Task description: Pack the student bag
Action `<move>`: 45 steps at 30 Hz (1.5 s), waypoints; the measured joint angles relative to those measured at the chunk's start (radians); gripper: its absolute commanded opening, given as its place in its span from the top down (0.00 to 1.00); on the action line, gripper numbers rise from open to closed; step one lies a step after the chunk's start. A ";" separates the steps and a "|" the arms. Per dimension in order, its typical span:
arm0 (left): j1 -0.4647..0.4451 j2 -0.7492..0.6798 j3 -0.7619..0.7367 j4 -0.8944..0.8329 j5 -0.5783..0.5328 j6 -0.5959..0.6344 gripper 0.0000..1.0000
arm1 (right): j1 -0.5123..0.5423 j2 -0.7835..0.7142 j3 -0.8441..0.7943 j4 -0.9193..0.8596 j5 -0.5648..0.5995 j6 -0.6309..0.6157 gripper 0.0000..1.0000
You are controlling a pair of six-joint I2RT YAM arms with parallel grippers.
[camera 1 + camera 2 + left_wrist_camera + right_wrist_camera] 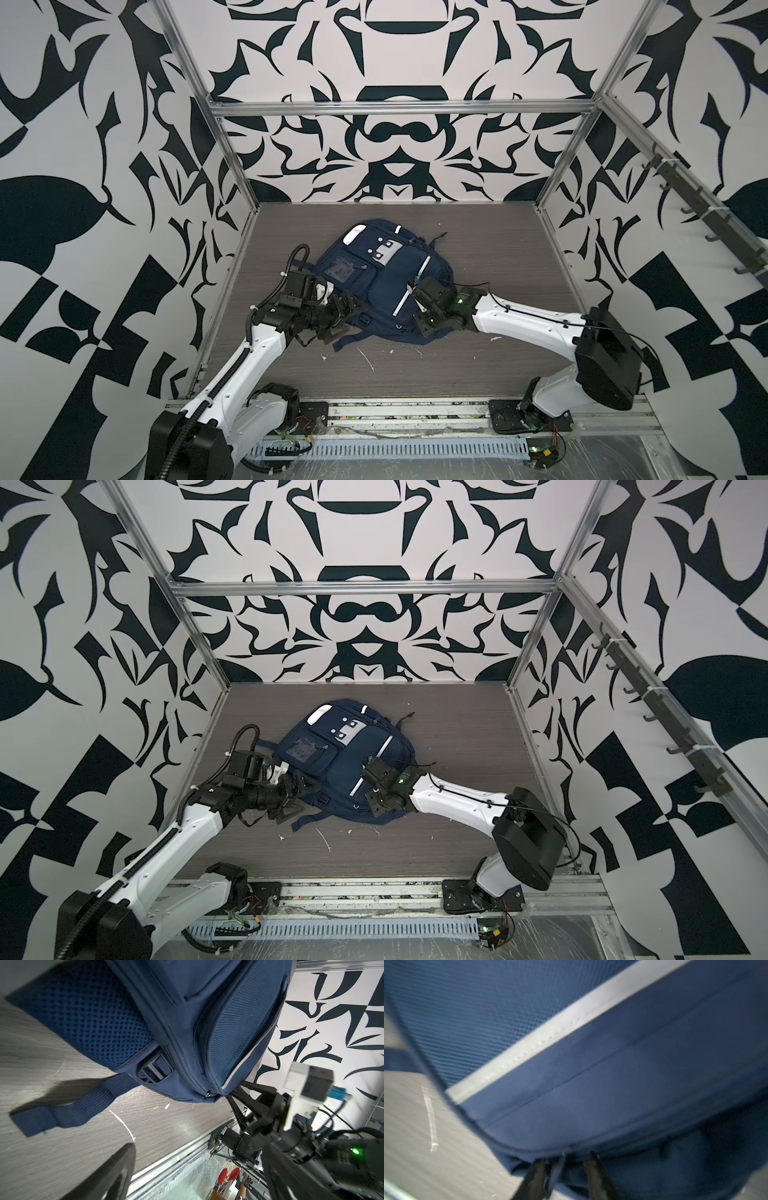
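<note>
A: Count?
B: One student bag (pixel 386 286); two grippers.
A: Bag attitude?
B: Flat at mid-table (pixel 490 257), front up; long axis near-to-far, slightly slanted; grey patch (pixel 388 253) end toward the back wall; navy, white stripes.
A: Grippers?
B: Left gripper (pixel 347 308) wide open, empty, at the near-left corner; right gripper (pixel 566 1172) partly open at the near-right edge, clamping nothing.

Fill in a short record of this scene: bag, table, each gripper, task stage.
bag: navy, lying flat on the table, front up
table: grey wood grain, white scuffs
left gripper: open, at the bag's near left corner by a loose strap, holding nothing
right gripper: at the bag's edge near a white stripe; grip unclear
task stage: no pocket seen open
</note>
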 measured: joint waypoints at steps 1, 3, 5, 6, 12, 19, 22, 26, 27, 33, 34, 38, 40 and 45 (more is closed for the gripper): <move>-0.002 0.006 0.000 0.004 0.000 -0.002 0.05 | 0.000 0.010 0.000 -0.001 0.003 -0.004 0.70; -0.006 0.020 0.000 0.017 0.000 -0.006 0.05 | 0.000 0.016 0.000 -0.001 0.006 -0.006 0.70; -0.015 0.040 0.000 0.037 -0.005 -0.013 0.05 | 0.000 0.016 0.000 0.000 0.010 -0.008 0.76; -0.022 0.053 0.001 0.049 -0.008 -0.018 0.06 | 0.000 0.017 0.000 0.000 0.012 -0.014 0.82; -0.100 0.147 0.007 0.132 -0.038 -0.047 0.01 | 0.000 0.022 0.000 0.002 0.020 -0.026 1.00; -0.197 0.323 -0.010 0.279 -0.074 -0.096 0.02 | 0.003 0.023 0.005 -0.003 0.019 -0.023 1.00; -0.199 0.378 -0.014 0.330 -0.083 -0.109 0.13 | 0.013 0.023 0.005 0.000 0.016 -0.023 1.00; -0.199 0.432 -0.010 0.376 -0.093 -0.111 0.14 | 0.033 0.013 0.005 0.011 -0.002 -0.019 1.00; -0.199 0.443 -0.007 0.386 -0.098 -0.111 0.14 | 0.035 0.006 0.005 0.014 -0.008 -0.017 1.00; -0.199 0.477 0.021 0.415 -0.130 -0.089 0.50 | 0.036 -0.043 -0.006 0.043 -0.052 0.008 1.00; -0.198 0.477 0.025 0.420 -0.142 -0.086 0.58 | 0.037 -0.043 -0.006 0.044 -0.059 0.009 1.00; -0.182 0.477 0.037 0.426 -0.165 -0.071 0.88 | 0.050 -0.045 -0.006 0.043 -0.074 0.012 1.00; -0.167 0.477 0.040 0.420 -0.177 -0.064 1.00 | 0.053 -0.053 -0.006 0.037 -0.076 0.015 1.00; -0.111 0.477 0.046 0.390 -0.197 -0.027 1.00 | 0.058 -0.102 -0.006 0.026 -0.073 0.019 1.00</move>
